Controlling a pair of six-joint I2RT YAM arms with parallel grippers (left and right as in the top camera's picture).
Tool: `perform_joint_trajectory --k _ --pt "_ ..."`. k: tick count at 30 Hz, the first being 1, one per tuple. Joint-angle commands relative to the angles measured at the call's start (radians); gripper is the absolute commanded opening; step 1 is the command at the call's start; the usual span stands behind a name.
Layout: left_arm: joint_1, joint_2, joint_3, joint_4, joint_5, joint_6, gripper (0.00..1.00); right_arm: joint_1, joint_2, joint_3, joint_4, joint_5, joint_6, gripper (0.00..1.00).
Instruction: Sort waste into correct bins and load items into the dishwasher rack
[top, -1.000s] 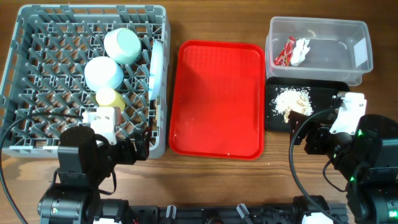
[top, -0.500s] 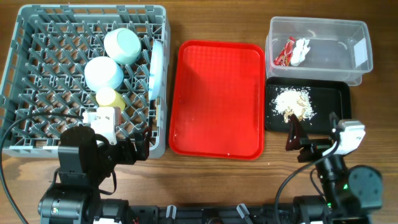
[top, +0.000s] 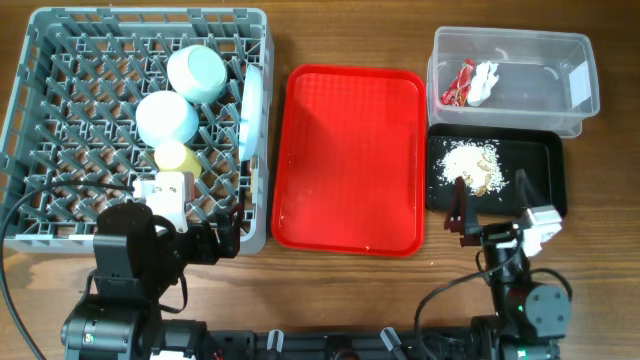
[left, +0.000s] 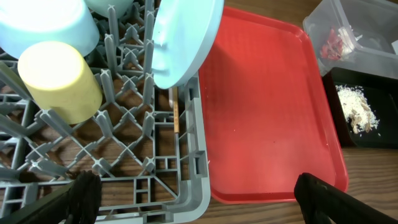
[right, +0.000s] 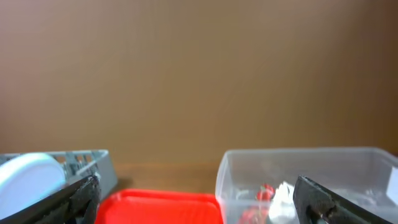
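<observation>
The grey dishwasher rack (top: 40, 120) holds two pale blue-green bowls (top: 197, 72) (top: 166, 118), the yellow cup (top: 177, 157), the plate (top: 251, 110) standing on edge and a thin wooden stick (left: 176, 112). The fork is not visible. The clear tub (top: 530, 85) holds the red wrapper (top: 458, 85) and white tissue (top: 485, 80). The black tray (top: 545, 170) holds rice scraps (top: 472, 165). My left gripper (left: 199, 199) is open and empty over the rack's front right corner. My right gripper (top: 492, 205) is open and empty at the black tray's front edge, facing the far wall.
The red serving tray (top: 350, 160) lies bare between the rack and the bins. Both arm bases sit at the table's front edge. A black cable loops over the rack's front left part (top: 60, 190).
My right arm has drawn back toward the table's front edge and folded down. Its gripper has shifted left and tilted up. The left arm has not moved.
</observation>
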Motion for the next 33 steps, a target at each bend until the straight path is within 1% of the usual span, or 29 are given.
perform_joint_trajectory --k 1,2,6,8,10,33 --pt "0.000 -0.004 -0.004 0.003 0.016 0.020 1.00 0.005 -0.017 -0.043 0.009 0.082 -0.013 1.00" --pt "0.000 -0.004 -0.004 0.003 0.016 0.020 1.00 0.005 -0.017 -0.059 0.008 0.084 -0.018 1.00" --pt "0.000 -0.004 -0.004 0.003 0.016 0.020 1.00 0.003 -0.017 -0.061 -0.126 0.078 -0.051 1.00" --pt "0.000 -0.004 -0.004 0.003 0.016 0.020 1.00 -0.006 -0.017 -0.061 -0.141 0.036 -0.135 1.00" --pt "0.000 -0.004 -0.004 0.003 0.016 0.020 1.00 -0.016 -0.017 -0.061 -0.144 0.023 -0.169 1.00" --pt "0.000 -0.004 -0.004 0.003 0.016 0.020 1.00 -0.017 -0.016 -0.061 -0.144 0.019 -0.163 1.00"
